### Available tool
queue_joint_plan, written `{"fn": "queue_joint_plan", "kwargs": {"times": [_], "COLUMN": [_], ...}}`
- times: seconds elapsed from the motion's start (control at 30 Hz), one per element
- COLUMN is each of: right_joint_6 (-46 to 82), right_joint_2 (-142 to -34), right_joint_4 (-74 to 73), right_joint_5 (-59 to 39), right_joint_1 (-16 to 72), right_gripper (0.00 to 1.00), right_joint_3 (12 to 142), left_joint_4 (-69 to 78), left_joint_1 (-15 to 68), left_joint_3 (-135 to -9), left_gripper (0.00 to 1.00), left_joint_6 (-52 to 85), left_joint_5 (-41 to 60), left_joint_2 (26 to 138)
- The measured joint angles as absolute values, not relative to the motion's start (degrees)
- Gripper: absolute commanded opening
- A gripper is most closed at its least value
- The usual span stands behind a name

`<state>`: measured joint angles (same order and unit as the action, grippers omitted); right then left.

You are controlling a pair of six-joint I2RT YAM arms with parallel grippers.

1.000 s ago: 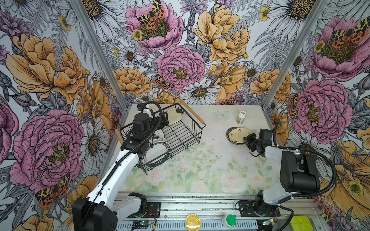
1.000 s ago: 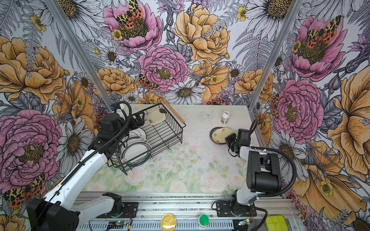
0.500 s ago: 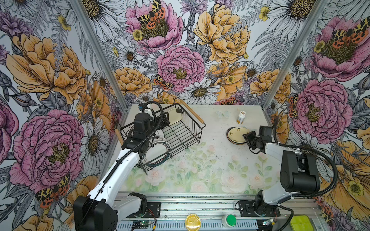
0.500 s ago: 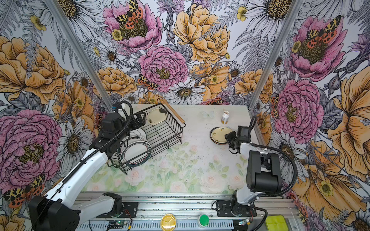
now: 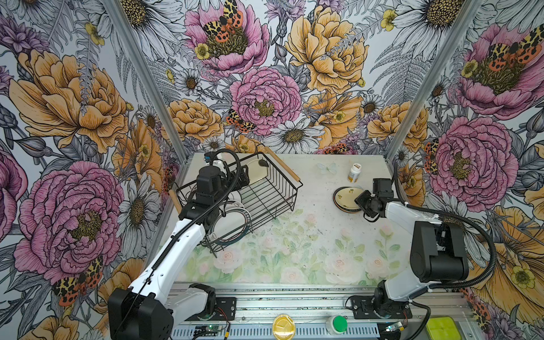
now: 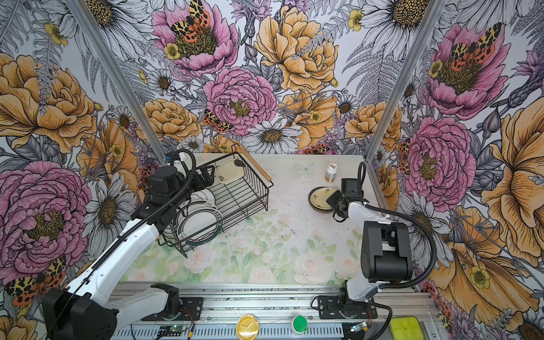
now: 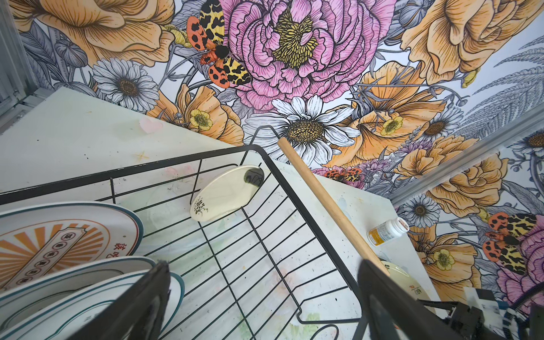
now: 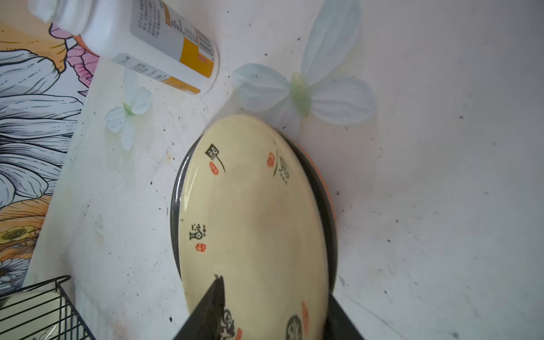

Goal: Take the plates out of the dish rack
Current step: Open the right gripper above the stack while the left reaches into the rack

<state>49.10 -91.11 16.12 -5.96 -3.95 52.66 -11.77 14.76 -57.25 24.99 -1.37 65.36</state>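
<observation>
Right gripper [image 5: 363, 200] has spread its jaws and shifted slightly toward the upper edge of the frame; everything else reads unchanged. Cream plate [image 5: 346, 196] now lies flat on a black plate [image 8: 176, 206], right of centre in both top views, just below the pill bottle [image 5: 354, 172]. Jaws straddle its near rim without pinching, so I judge the set-down finished. Dish rack [image 5: 265, 197], left of centre, holds a leaning plate [image 7: 223, 194] at its far end and several rimmed plates [image 5: 232, 223] at lower left. Left gripper [image 7: 265, 265] hangs fully spread and empty above the rack. Next I would back the right gripper clear, then close the left on one upright rim.
</observation>
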Motion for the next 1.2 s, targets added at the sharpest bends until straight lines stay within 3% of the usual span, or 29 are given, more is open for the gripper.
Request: {"fn": "queue_joint_plan", "kwargs": {"times": [1.2], "right_joint_6": [42.9], "right_joint_2": [-95.9], "right_joint_4": [25.5], "right_joint_5": [1.7], "right_joint_1": [-0.6], "right_gripper": [0.64], "right_joint_3": [58.5], "left_joint_4": [-13.7], "left_joint_1": [14.4], "left_joint_3": [-58.4], "left_gripper": [0.99], "left_joint_6": [21.7], "left_joint_5": [0.5], "left_joint_2": [69.6]}}
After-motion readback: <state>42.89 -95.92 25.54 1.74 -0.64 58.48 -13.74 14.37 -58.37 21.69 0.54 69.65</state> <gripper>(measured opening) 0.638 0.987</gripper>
